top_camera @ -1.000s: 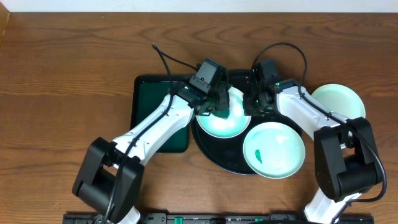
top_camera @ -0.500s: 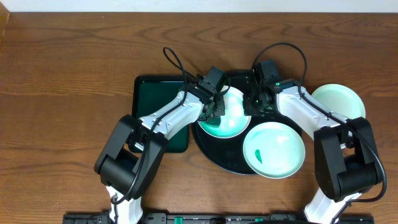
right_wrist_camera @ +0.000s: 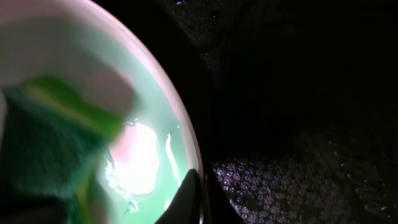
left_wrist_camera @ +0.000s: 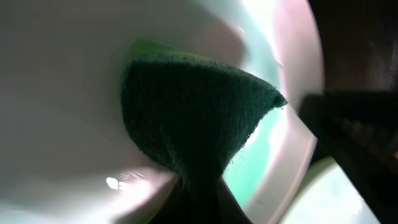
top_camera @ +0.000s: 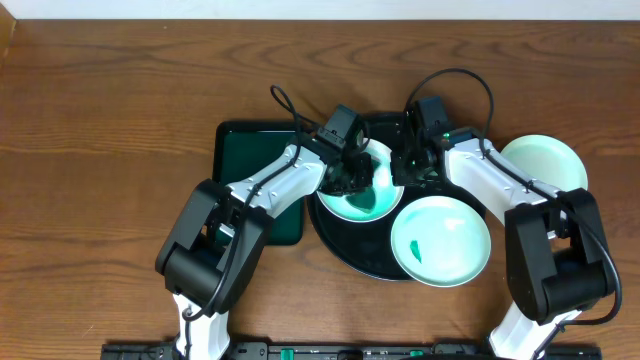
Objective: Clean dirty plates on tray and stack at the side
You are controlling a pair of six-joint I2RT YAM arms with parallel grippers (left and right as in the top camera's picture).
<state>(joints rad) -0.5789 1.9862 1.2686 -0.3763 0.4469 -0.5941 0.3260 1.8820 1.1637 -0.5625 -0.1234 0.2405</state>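
The black tray lies under both pincers; on it the plate being scrubbed sits just below the left pincer, its rim nipped tight by the right pincer. The left pincer is clenched on a green sponge pressed to the plate's inside. Best, I judge, to wipe in short light strokes while the right grip steadies the rim.

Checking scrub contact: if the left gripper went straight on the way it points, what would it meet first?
The sponge it holds, which looks pressed on the plate; right behind it, probably the plate's inner face.
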